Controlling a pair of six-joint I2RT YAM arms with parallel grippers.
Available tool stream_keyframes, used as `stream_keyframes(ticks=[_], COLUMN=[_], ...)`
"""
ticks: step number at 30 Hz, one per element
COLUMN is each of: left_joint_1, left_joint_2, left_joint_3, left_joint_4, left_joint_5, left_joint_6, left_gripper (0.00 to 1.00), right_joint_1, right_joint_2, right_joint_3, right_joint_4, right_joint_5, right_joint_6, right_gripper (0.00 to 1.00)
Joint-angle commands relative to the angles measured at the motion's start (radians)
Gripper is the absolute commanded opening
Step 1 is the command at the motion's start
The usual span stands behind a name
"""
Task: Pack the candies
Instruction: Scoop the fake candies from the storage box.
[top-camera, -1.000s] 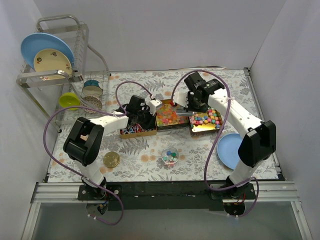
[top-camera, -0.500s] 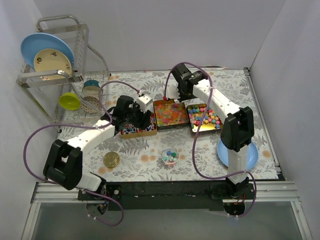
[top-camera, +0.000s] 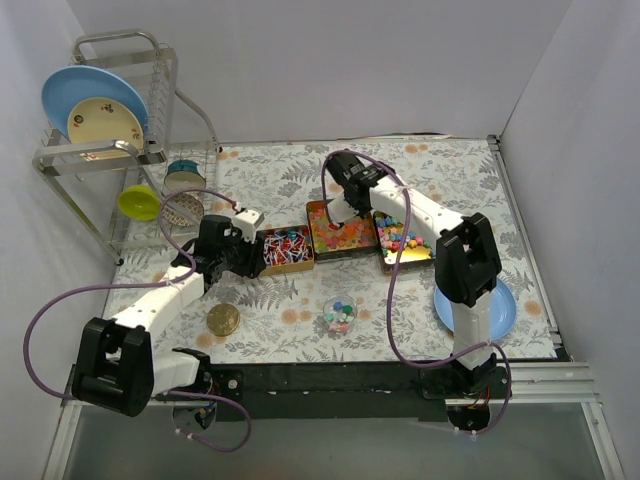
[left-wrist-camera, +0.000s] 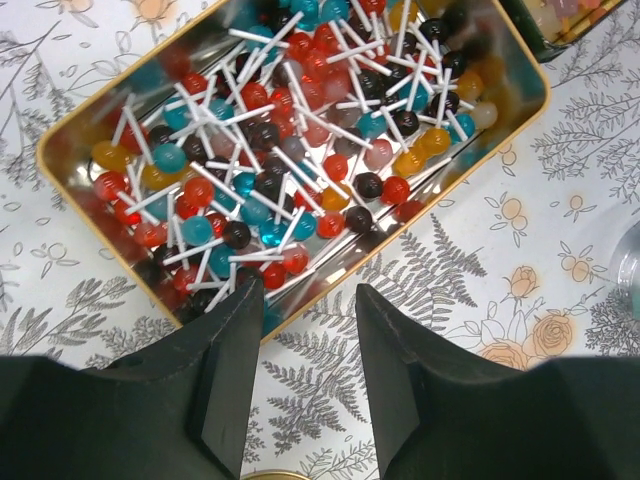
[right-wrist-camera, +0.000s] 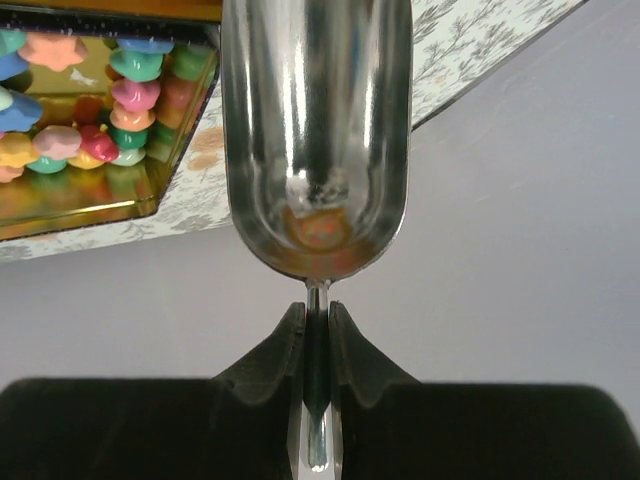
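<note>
Three gold tins stand in a row. The left tin (top-camera: 287, 249) holds red, blue and dark candies on white sticks (left-wrist-camera: 290, 150). The middle tin (top-camera: 340, 230) holds glossy orange-red gummies. The right tin (top-camera: 405, 240) holds pastel candies (right-wrist-camera: 80, 120). My left gripper (top-camera: 232, 252) is open and empty, at the left end of the left tin; in the left wrist view its fingers (left-wrist-camera: 225, 390) straddle bare cloth. My right gripper (top-camera: 348, 195) is over the far edge of the middle tin and shut on the handle of a metal scoop (right-wrist-camera: 315, 130). The scoop's bowl shows only an orange reflection.
A small clear jar (top-camera: 340, 313) with mixed candies stands in front of the tins. A round gold lid (top-camera: 222, 320) lies front left. A dish rack (top-camera: 120, 120) with plates and bowls stands back left. A blue plate (top-camera: 475, 300) lies at the right.
My left arm has drawn back to the left, off most of the left tin, but still hides its left end. My right gripper with the scoop has moved left toward the middle tin's far edge.
</note>
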Motion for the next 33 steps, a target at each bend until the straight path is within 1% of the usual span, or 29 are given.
stream_keyframes(ticks=[1, 4, 7, 8, 9, 10, 11, 12, 14, 15, 16, 18, 21, 24, 28, 33], left_joint_1=[0.032, 0.033, 0.036, 0.036, 0.038, 0.036, 0.036, 0.036, 0.036, 0.039, 0.039, 0.039, 0.041, 0.041, 0.042, 0.041], left_joint_2=[-0.060, -0.078, -0.089, -0.092, -0.089, -0.086, -0.079, -0.071, -0.046, -0.040, -0.033, -0.031, -0.025, 0.004, 0.040, 0.063], left_joint_3=[-0.024, -0.048, -0.065, -0.068, -0.070, -0.073, -0.072, -0.070, -0.067, -0.067, -0.068, -0.065, -0.061, -0.065, -0.072, -0.056], left_joint_4=[0.005, 0.002, 0.000, 0.002, 0.003, 0.003, 0.003, 0.002, -0.001, 0.000, 0.009, 0.017, 0.028, 0.037, 0.049, 0.052], left_joint_5=[0.011, 0.010, 0.027, 0.028, 0.025, 0.022, 0.014, -0.001, -0.016, -0.022, -0.038, -0.044, -0.062, -0.061, -0.030, -0.010], left_joint_6=[-0.020, -0.011, -0.001, 0.001, 0.001, 0.006, 0.007, 0.007, 0.018, 0.022, 0.024, 0.038, 0.058, 0.064, 0.042, 0.029], left_gripper=[0.41, 0.41, 0.37, 0.35, 0.33, 0.31, 0.26, 0.17, 0.08, 0.02, 0.00, 0.00, 0.00, 0.00, 0.00, 0.00], right_joint_1=[0.037, 0.049, 0.058, 0.063, 0.070, 0.073, 0.078, 0.083, 0.083, 0.081, 0.081, 0.081, 0.087, 0.096, 0.119, 0.135], right_joint_2=[0.012, 0.022, 0.036, 0.042, 0.062, 0.077, 0.093, 0.123, 0.143, 0.145, 0.140, 0.105, 0.068, 0.067, 0.103, 0.194], right_joint_3=[-0.060, -0.104, -0.127, -0.120, -0.101, -0.039, -0.003, 0.033, 0.105, 0.103, 0.091, 0.026, -0.067, -0.095, -0.058, 0.060], right_joint_4=[0.065, 0.075, 0.093, 0.072, 0.043, 0.000, -0.043, -0.138, -0.183, -0.200, -0.198, -0.163, -0.114, -0.090, -0.077, -0.135], right_joint_5=[0.122, 0.135, 0.135, 0.120, 0.103, 0.083, 0.042, 0.013, -0.062, -0.075, -0.087, -0.130, -0.148, -0.156, -0.179, -0.259], right_joint_6=[-0.190, -0.194, -0.176, -0.162, -0.106, -0.071, -0.037, 0.032, 0.074, 0.083, 0.086, 0.080, 0.059, 0.066, 0.094, 0.187], right_gripper=[0.01, 0.01, 0.01, 0.01, 0.01, 0.01, 0.01, 0.01, 0.01, 0.01, 0.01, 0.01, 0.01, 0.01, 0.01, 0.01])
